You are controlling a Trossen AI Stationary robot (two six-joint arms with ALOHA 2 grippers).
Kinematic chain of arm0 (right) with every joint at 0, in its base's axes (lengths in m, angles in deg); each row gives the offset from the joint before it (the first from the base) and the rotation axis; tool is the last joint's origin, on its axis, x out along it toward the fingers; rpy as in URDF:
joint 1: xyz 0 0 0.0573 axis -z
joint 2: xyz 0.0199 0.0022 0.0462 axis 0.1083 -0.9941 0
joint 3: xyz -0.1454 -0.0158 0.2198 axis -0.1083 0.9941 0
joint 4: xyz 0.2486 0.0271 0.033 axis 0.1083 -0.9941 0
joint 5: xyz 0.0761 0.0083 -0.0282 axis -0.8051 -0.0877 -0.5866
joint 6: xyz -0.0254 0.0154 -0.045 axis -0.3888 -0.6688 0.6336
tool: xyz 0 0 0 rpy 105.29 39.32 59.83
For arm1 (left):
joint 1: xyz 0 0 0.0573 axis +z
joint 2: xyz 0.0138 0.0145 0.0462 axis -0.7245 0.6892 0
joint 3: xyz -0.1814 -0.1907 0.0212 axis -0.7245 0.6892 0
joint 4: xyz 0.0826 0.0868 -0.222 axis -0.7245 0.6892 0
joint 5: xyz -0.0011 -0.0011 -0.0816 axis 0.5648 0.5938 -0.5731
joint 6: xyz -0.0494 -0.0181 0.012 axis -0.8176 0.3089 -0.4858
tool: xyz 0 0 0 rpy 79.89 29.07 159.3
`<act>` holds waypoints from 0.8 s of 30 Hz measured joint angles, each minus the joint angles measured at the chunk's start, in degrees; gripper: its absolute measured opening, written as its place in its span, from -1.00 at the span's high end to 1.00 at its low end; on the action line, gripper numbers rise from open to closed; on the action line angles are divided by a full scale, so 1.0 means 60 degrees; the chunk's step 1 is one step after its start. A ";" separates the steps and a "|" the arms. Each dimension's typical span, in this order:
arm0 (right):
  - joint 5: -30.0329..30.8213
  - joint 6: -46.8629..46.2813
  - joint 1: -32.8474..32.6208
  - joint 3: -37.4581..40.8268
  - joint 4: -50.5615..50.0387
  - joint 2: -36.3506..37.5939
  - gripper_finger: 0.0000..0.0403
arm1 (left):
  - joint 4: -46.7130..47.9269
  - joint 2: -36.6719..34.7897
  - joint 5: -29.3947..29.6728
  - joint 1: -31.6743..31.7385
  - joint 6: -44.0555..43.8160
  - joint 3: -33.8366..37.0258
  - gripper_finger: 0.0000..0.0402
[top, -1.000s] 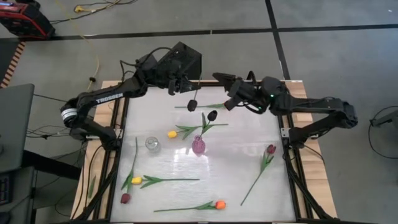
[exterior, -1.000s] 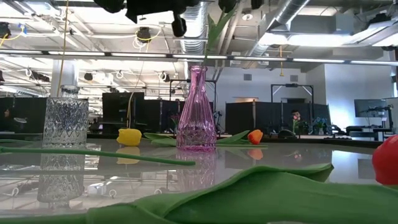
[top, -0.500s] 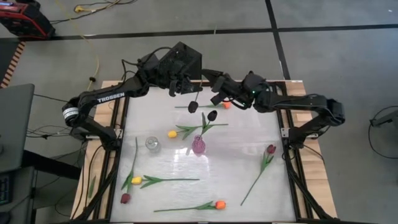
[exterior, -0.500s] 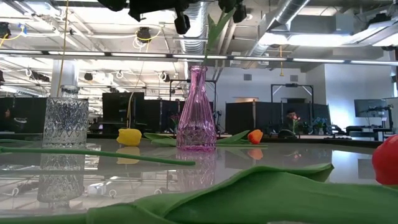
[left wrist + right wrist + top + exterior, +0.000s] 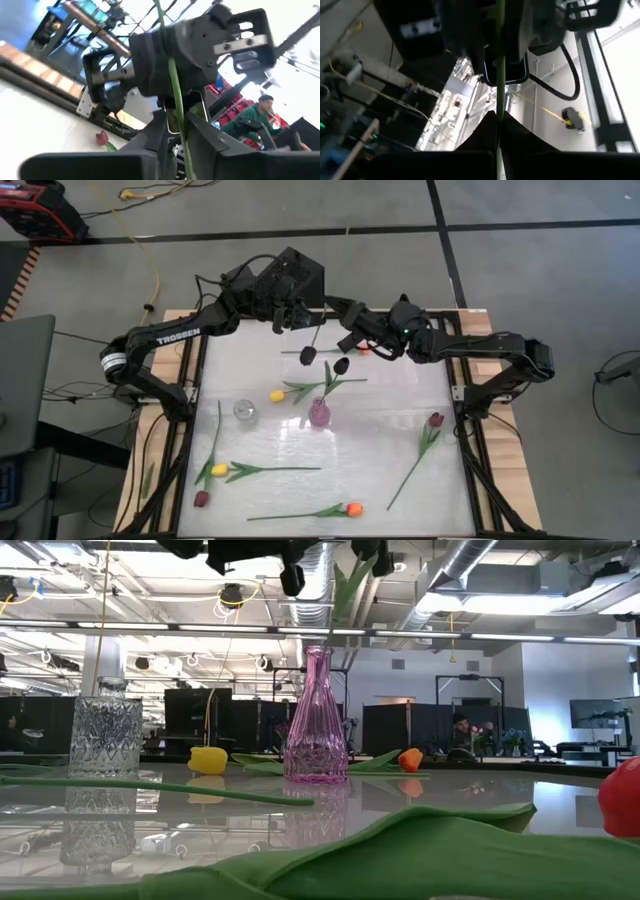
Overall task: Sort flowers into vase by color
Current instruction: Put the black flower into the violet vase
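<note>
A dark maroon tulip (image 5: 308, 355) is held high over the table's far middle, its head (image 5: 291, 578) hanging below both grippers. My right gripper (image 5: 340, 332) is shut on its thin green stem (image 5: 500, 75). My left gripper (image 5: 304, 317) faces it from the left. The stem (image 5: 176, 100) runs between the left gripper's fingers, which stand slightly apart from it. Below stands a pink vase (image 5: 319, 415) with one dark tulip (image 5: 341, 366) in it. A clear glass vase (image 5: 245, 411) stands to the pink vase's left. My right gripper pinches the tulip's stem (image 5: 499, 107) between its two fingers. The fingers come level from the table's right side and lie across the stem. The stem stands about upright, lifted clear of the table, with the flower head hanging below.
Loose tulips lie on the table: yellow ones (image 5: 277, 395) (image 5: 219, 470), a maroon one (image 5: 201, 498) at the near left, another maroon (image 5: 436, 420) at the right, and orange ones (image 5: 354, 508) (image 5: 365, 348). A green stem (image 5: 150, 788) and a leaf (image 5: 400, 850) lie close to the low camera.
My right gripper has moved toward the table's left, up to my left gripper, and has shut on the held tulip's stem. The tulip has stayed in place high over the far middle.
</note>
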 joint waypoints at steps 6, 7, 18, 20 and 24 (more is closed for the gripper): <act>0.0695 -0.2109 0.0101 0.0003 -0.0199 0.0640 0.88 | -0.1349 -0.0083 -0.1252 0.1080 -0.0212 -0.0007 0.39; 0.0889 -0.2746 0.0149 0.0004 -0.0299 0.0824 0.88 | -0.1320 -0.0128 -0.1321 0.1283 -0.0165 -0.0007 0.34; 0.0945 -1.4842 0.0083 0.0000 -0.7867 0.3501 0.88 | 0.2818 -0.1058 -0.0282 0.1502 0.4597 0.0000 0.26; -0.0397 -1.7154 0.0009 0.0000 -0.9468 0.3749 0.88 | 0.4010 -0.1367 0.0586 0.1315 0.5898 0.0000 0.28; -0.2613 -2.0159 -0.0683 0.0550 -1.0813 0.3892 0.88 | 0.5169 -0.2120 0.2342 0.0722 0.7836 0.0457 0.31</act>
